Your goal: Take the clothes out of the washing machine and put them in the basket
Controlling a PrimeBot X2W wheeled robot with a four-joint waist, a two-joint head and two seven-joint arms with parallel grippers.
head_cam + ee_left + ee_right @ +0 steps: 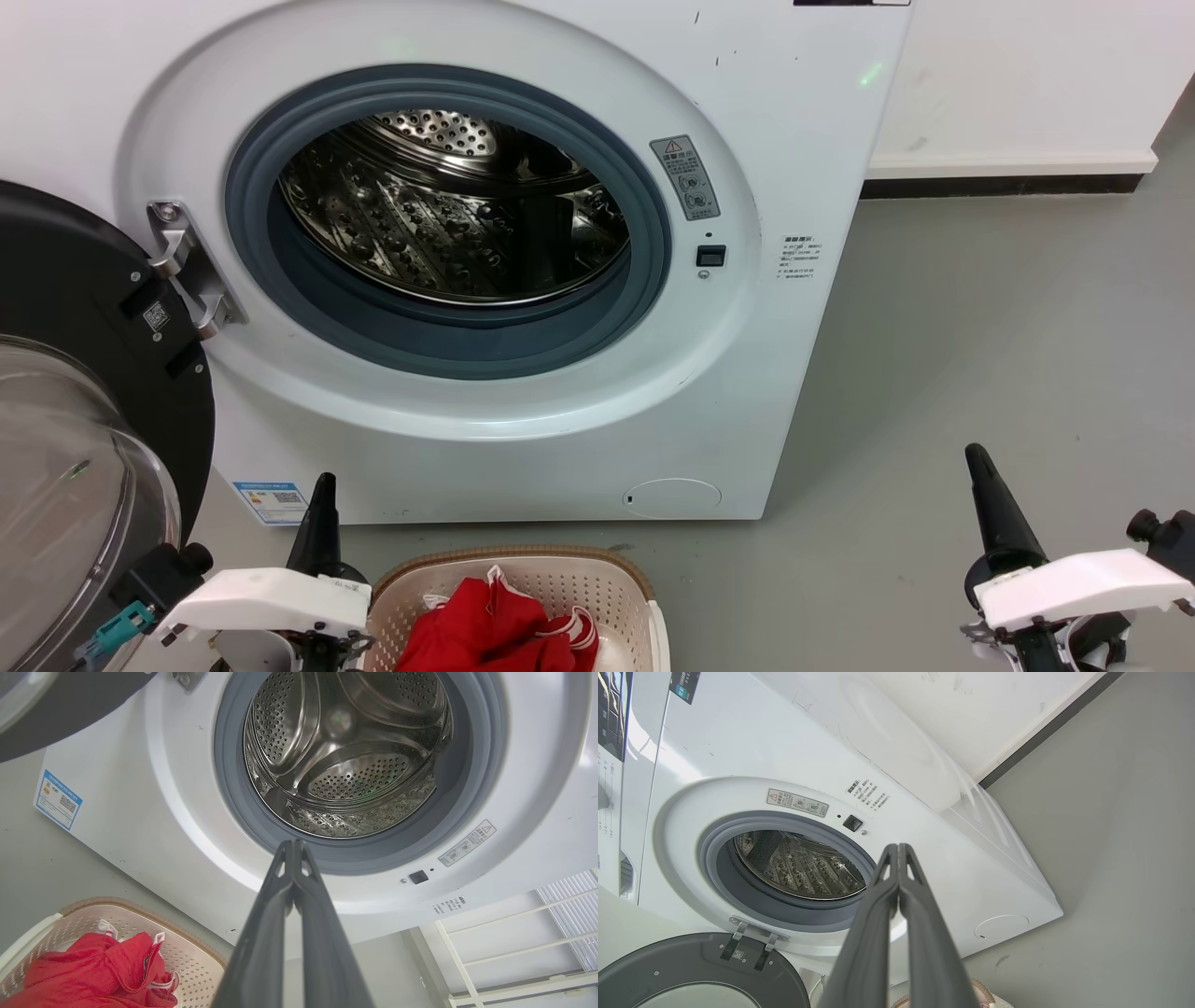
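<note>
Black-framed door (pixel 65 280) stands open at far left. Left gripper (pixel 322 499): fingers pressed together, empty, just beside the basket (pixel 523 557). One basket holds one red bundle of clothes (pixel 485 625); the garment count cannot be told. One washing machine (pixel 784 140): its drum (pixel 448 215) shows bare steel. Right gripper (pixel 982 471): fingers together, empty. Judgement: unloading appears complete, nothing left to move.

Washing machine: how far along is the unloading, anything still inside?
Done, it seems: the drum looks bare and the red clothes lie in the basket. In hand: nothing; the left gripper and right gripper are shut and empty, outside the machine. Left: nothing visible to fetch; the door stands open.
</note>
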